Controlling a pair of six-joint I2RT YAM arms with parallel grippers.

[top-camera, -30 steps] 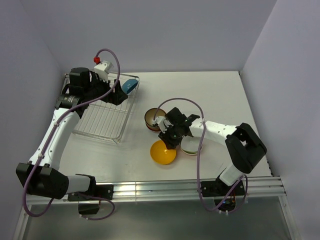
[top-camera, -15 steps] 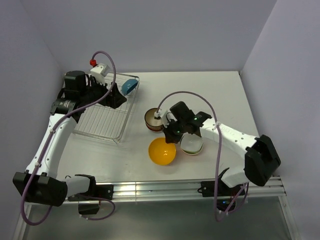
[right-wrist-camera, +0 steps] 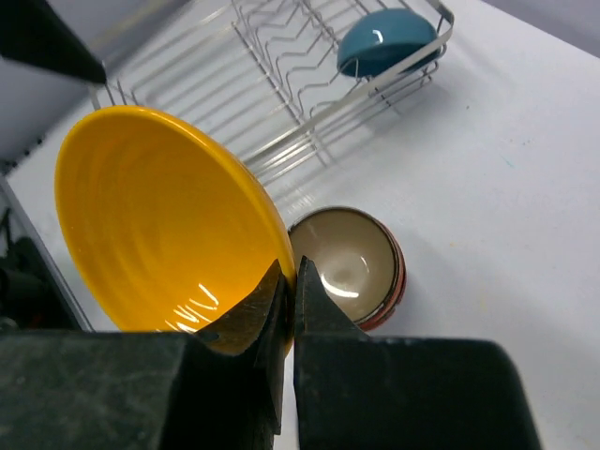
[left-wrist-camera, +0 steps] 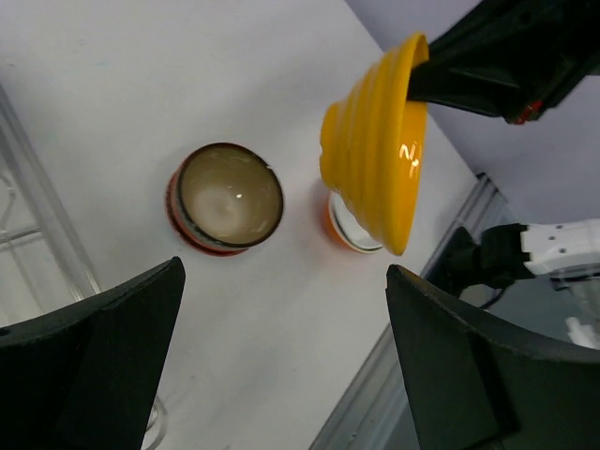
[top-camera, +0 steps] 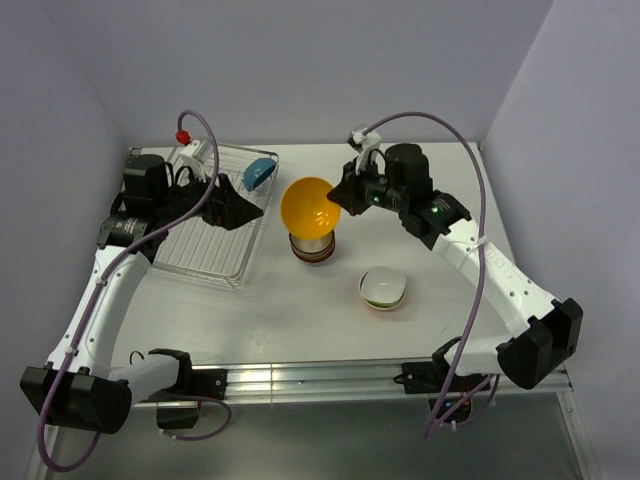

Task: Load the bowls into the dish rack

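Note:
My right gripper (top-camera: 338,200) is shut on the rim of a yellow-orange bowl (top-camera: 308,207) and holds it tilted in the air above the brown/red bowl (top-camera: 312,247). The held bowl (right-wrist-camera: 159,220) fills the left of the right wrist view, with the brown/red bowl (right-wrist-camera: 349,264) below it. A blue bowl (top-camera: 259,172) stands on edge at the far right corner of the silver wire dish rack (top-camera: 205,245). A white bowl with an orange outside (top-camera: 383,288) sits on the table to the right. My left gripper (top-camera: 238,208) is open and empty over the rack's right side.
The left wrist view shows the yellow-orange bowl (left-wrist-camera: 375,164), the brown/red bowl (left-wrist-camera: 225,197) and the table's front rail (left-wrist-camera: 412,375). The walls close the table at the back and both sides.
My right gripper has lifted the yellow-orange bowl off the table and carried it up and back, toward the rack. My left arm has shifted slightly forward over the rack.

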